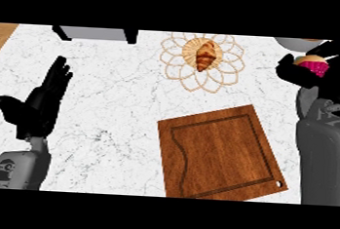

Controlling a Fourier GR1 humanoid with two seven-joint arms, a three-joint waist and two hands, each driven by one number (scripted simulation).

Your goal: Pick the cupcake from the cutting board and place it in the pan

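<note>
My right hand (332, 71) is raised at the upper right, its fingers curled round the cupcake (314, 66), whose pink wrapper and pale top show between them. Just behind the hand, at the top right edge, a small part of the pan's (297, 43) light rim shows; the hand hides the remainder. The wooden cutting board (220, 153) lies bare on the marble counter, lower centre-right. My left hand (40, 102) rests open at the left, fingers straight and pointing up.
A croissant (206, 55) lies on a woven flower-shaped mat (202, 62) at the top centre. A grey and black appliance (96, 33) stands at the top left edge. The counter's wooden edge (0, 37) shows at the far left.
</note>
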